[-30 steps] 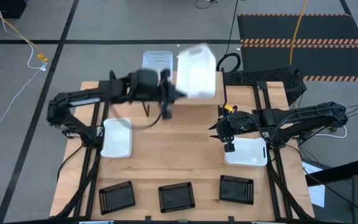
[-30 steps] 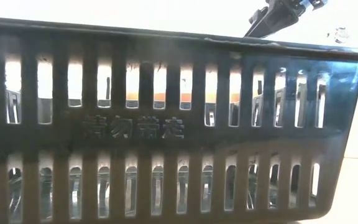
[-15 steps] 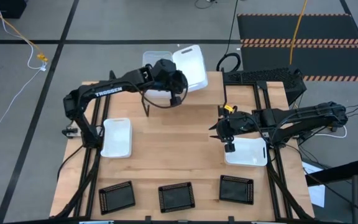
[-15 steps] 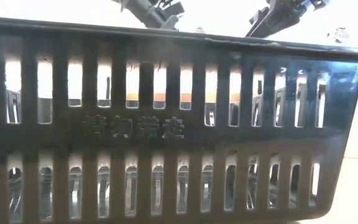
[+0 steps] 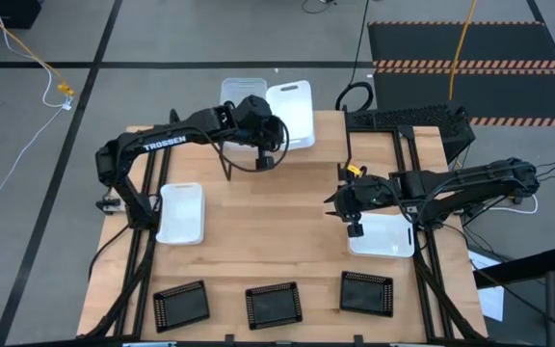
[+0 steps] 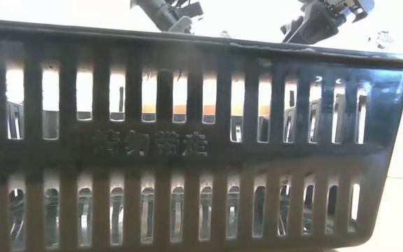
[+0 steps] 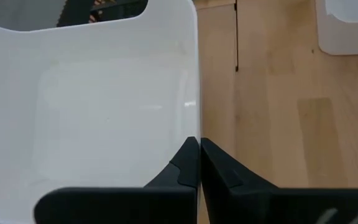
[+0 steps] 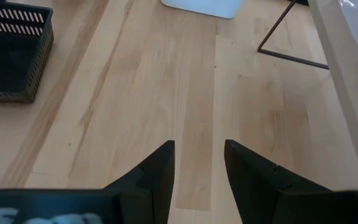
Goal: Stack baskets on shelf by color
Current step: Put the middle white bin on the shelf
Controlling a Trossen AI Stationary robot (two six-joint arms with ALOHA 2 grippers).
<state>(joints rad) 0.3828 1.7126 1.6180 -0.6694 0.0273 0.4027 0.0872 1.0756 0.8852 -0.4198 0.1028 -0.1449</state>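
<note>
On the left arm (image 5: 167, 143), seen from above, the white word "TROSSEN" is printed along the dark link. On the side wall of the black basket (image 6: 187, 140) that stands close before the low camera, one row of raised Chinese characters is moulded; I cannot read them surely.

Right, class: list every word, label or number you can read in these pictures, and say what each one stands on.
"TROSSEN": white letters on the left arm, high view.
Four raised characters on the black basket wall, low view: too blurred to read.
Nothing readable on the white basket pinched by the left tool, or around the right tool.
</note>
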